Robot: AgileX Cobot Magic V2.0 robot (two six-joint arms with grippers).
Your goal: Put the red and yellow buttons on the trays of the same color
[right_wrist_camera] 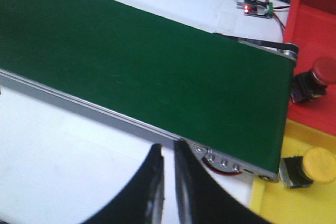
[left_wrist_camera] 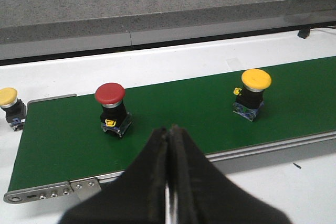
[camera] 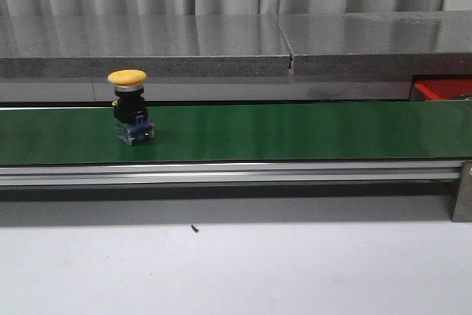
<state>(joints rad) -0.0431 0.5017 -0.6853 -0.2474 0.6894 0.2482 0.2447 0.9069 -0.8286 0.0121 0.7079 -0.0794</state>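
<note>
Left tool [left_wrist_camera: 169, 135] pinched shut, right tool [right_wrist_camera: 168, 153] barely parted, both empty by the near side of the belt [camera: 295, 130], the left waiting and the right moving as a yellow button [camera: 127, 105] and red button [left_wrist_camera: 111, 106] ride upright, likely toward the red tray [camera: 441, 91] and yellow tray [right_wrist_camera: 294, 208] at its right end.

Left gripper [left_wrist_camera: 169, 182]: matte black, broad base tapered to thin finger tips. Right gripper [right_wrist_camera: 167, 182]: same black, curved fingers, pale inner edges.
</note>
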